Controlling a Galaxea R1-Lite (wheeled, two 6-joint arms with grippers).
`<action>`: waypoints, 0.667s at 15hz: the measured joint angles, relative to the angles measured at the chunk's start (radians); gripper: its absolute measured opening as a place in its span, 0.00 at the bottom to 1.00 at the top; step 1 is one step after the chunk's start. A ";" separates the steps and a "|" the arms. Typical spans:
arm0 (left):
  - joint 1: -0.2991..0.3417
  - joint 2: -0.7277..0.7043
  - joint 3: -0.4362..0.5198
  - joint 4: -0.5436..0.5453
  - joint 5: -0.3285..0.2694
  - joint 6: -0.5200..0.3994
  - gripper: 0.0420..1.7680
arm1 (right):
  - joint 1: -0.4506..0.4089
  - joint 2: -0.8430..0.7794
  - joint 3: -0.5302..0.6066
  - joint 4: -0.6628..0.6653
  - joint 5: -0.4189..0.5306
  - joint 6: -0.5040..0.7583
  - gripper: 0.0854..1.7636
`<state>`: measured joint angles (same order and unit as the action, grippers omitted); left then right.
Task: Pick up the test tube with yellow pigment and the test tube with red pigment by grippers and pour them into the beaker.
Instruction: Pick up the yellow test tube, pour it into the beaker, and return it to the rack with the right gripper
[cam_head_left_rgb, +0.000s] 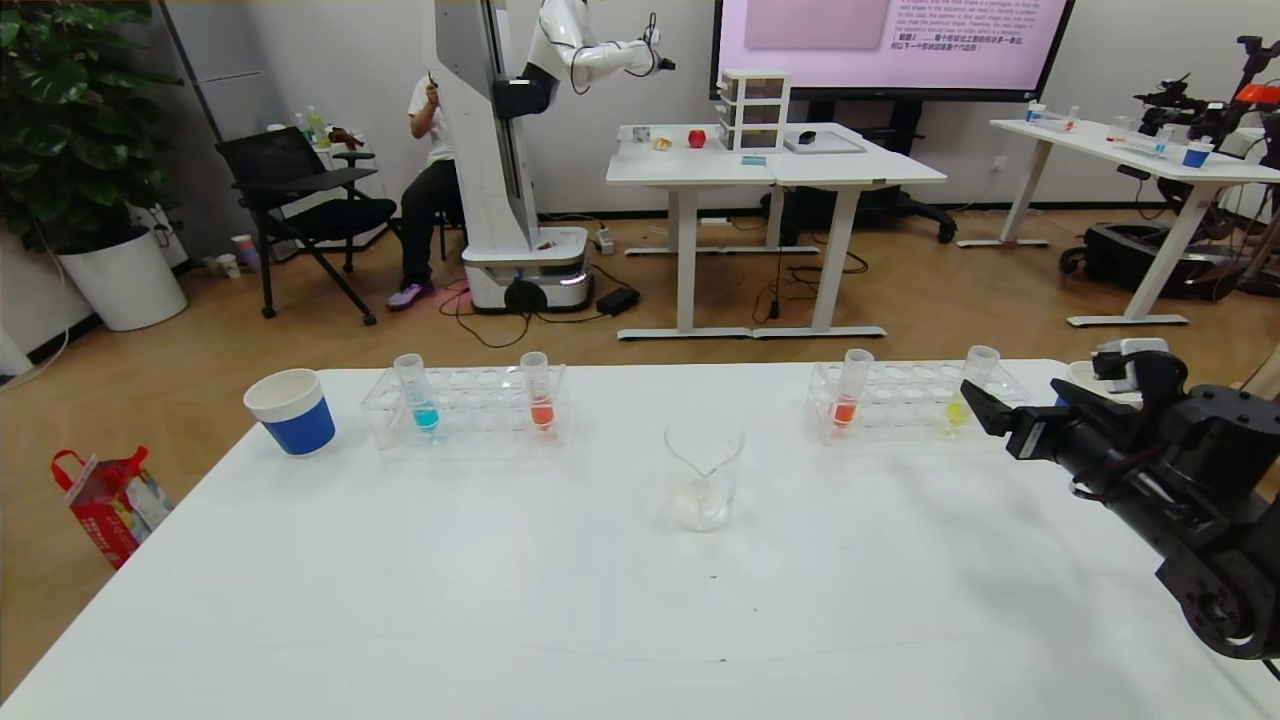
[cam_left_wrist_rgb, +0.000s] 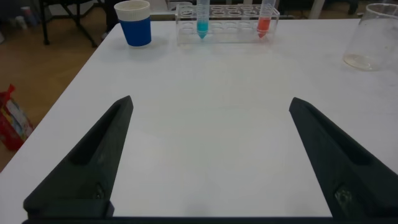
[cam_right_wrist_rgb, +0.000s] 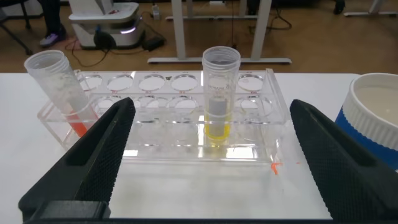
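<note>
The yellow test tube (cam_head_left_rgb: 972, 390) stands at the right end of the right-hand clear rack (cam_head_left_rgb: 900, 400), with a red test tube (cam_head_left_rgb: 849, 392) at that rack's left end. A second red tube (cam_head_left_rgb: 538, 392) stands in the left rack (cam_head_left_rgb: 470, 405). The empty glass beaker (cam_head_left_rgb: 704, 475) stands mid-table between the racks. My right gripper (cam_head_left_rgb: 985, 405) is open just in front of the yellow tube (cam_right_wrist_rgb: 219, 93), its fingers either side of it but short of it; the red tube (cam_right_wrist_rgb: 62, 93) stands off to one side. My left gripper (cam_left_wrist_rgb: 210, 102) is open and empty over bare table, out of the head view.
A blue tube (cam_head_left_rgb: 420, 395) stands in the left rack. A blue-and-white paper cup (cam_head_left_rgb: 292, 412) stands at the far left, and another cup (cam_right_wrist_rgb: 373, 118) stands beside the right rack. The left wrist view shows the beaker (cam_left_wrist_rgb: 373, 37) and the left rack (cam_left_wrist_rgb: 227, 22) ahead.
</note>
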<state>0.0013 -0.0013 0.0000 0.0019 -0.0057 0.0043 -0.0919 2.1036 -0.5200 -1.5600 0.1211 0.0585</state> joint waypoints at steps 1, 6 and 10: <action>0.000 0.000 0.000 0.000 0.000 0.000 0.99 | 0.000 0.022 -0.015 0.000 0.000 0.000 0.98; 0.000 0.000 0.000 0.001 0.000 0.000 0.99 | 0.009 0.081 -0.118 -0.001 0.040 -0.002 0.98; 0.000 0.000 0.000 0.000 0.000 0.000 0.99 | 0.005 0.144 -0.236 -0.001 0.057 -0.002 0.98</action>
<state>0.0013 -0.0013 0.0000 0.0023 -0.0062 0.0043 -0.0870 2.2474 -0.7557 -1.5615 0.1785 0.0566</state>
